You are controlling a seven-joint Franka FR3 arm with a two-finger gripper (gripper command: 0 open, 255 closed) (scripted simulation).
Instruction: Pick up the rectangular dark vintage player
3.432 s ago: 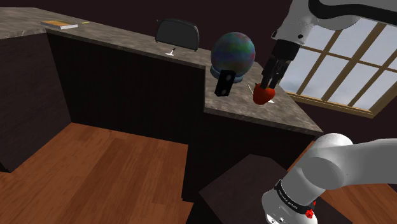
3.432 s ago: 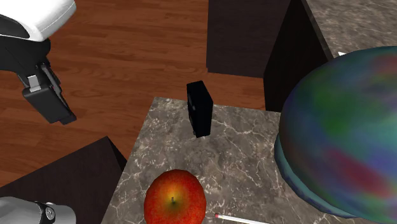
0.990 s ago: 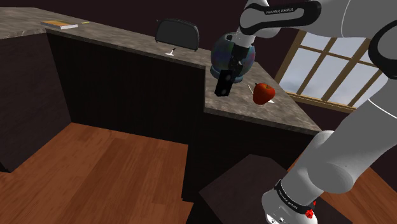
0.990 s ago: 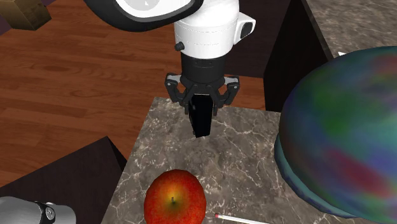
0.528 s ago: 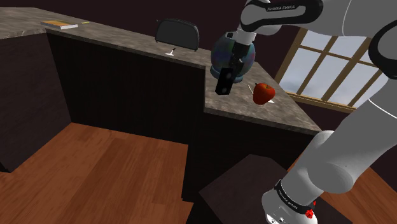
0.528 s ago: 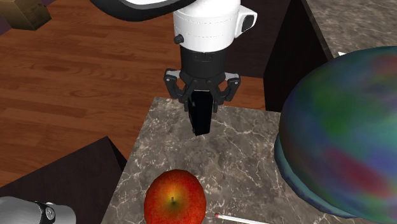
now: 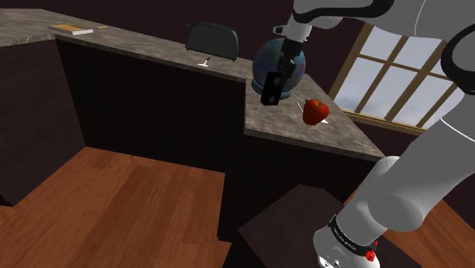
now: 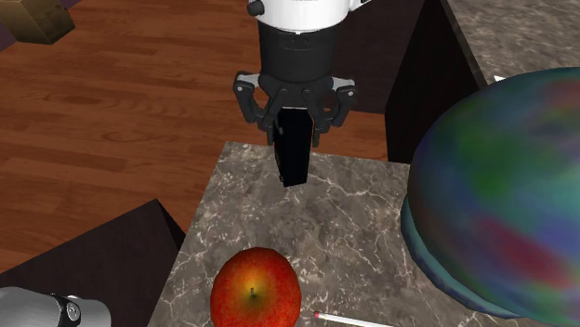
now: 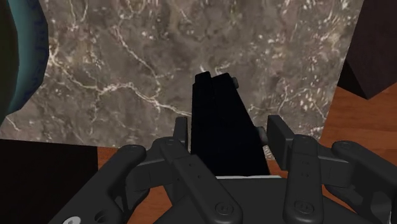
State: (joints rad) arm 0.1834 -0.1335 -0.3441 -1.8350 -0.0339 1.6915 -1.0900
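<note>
Black rectangular player (image 8: 295,158), upright, clamped at its top by the end effector (image 8: 296,125), poised over the marbled worktop (image 8: 372,223) near its edge. Close by, red apple (image 8: 255,290); beyond, multicoloured globe (image 8: 502,186).

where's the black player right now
In the second exterior view the player stands upright at upper middle, clasped by the gripper at the marble counter's far edge, beyond the apple and left of the globe.
</note>
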